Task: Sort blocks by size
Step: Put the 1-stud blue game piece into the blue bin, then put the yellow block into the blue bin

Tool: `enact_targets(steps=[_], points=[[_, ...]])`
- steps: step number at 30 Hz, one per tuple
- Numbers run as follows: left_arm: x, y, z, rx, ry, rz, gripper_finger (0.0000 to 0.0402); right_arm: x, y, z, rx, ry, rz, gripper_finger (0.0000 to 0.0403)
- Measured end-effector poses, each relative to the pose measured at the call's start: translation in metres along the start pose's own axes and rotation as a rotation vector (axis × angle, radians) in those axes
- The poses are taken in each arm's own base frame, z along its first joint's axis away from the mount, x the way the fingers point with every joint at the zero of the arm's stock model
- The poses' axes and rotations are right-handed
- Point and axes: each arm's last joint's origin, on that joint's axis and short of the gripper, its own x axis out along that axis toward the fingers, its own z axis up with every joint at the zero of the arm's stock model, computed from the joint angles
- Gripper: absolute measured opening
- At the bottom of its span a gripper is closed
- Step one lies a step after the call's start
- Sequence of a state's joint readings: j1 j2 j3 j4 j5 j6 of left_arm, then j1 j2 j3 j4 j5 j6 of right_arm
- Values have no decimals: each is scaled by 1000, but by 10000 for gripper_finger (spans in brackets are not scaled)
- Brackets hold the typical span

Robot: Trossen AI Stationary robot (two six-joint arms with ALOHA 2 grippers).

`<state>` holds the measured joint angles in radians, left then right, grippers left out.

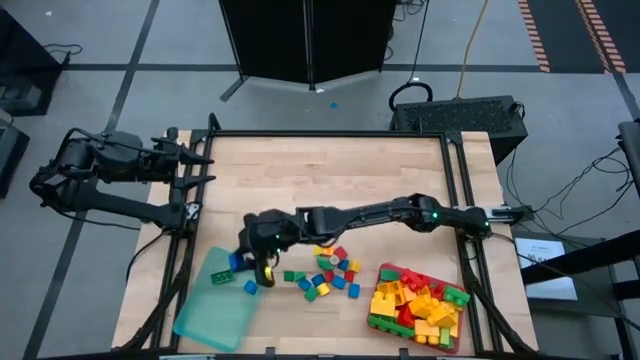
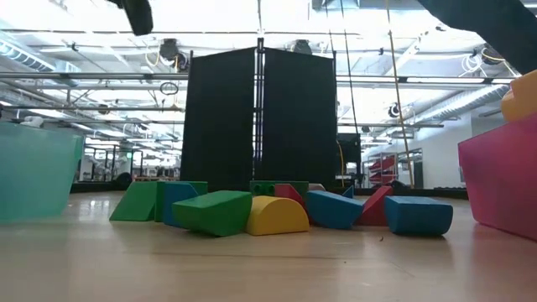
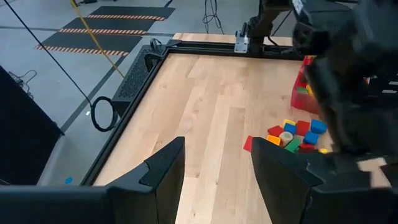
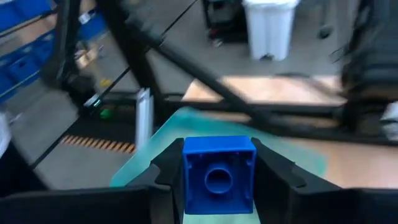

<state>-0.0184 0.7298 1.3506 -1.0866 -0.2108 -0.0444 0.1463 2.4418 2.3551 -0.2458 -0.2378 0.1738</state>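
The wooden table (image 1: 330,170) is the biggest thing here. On it, at the front left, lies a see-through teal tray (image 1: 215,305). At the front right sits a red tray (image 1: 385,275), packed full with big red, yellow and green blocks (image 1: 420,308).

The right arm (image 1: 380,213) stretches far across the table from the right side. Its right claw (image 1: 258,262) hangs over the near edge of the teal tray, up off the table. The two fingers are clamped on a small blue block (image 4: 219,175), which sits tight between them with its hollow side facing the wrist camera.

The left arm (image 1: 100,175) waits folded at the back left corner of the table. Its left claw (image 3: 214,180) has its fingers apart and nothing between them.

Between the two trays lies a loose pile of small blocks (image 1: 328,275) in red, blue, green and yellow. One little blue block (image 1: 250,287) rests just inside the teal tray. I think another blue one lies inside the tray under the claw, but it is hard to see.
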Motion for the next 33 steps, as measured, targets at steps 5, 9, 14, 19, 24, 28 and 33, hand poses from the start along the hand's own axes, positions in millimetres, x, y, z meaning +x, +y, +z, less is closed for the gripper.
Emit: enact_targets(steps=[5, 9, 14, 19, 24, 28, 33], points=[[0, 0, 0, -1, -3, 0, 187, 16, 2, -25, 67, 99, 120, 117], [0, 0, 0, -2, -5, 2, 187, 29, -2, -46, 171, 159, 161, 116], [0, 0, 0, -3, -5, 2, 187, 32, -3, -50, 198, 166, 146, 117], [0, 0, 1, -23, -7, 2, 187, 31, -3, -50, 223, 172, 126, 169], [0, 0, 0, -27, -4, 3, 187, 31, -3, -51, 229, 182, 124, 222], [0, 0, 0, -21, -4, 3, 187, 31, -4, -51, 232, 189, 116, 229], [0, 0, -1, -20, 6, 4, 187, 5, -20, -57, 316, 428, -45, 231]])
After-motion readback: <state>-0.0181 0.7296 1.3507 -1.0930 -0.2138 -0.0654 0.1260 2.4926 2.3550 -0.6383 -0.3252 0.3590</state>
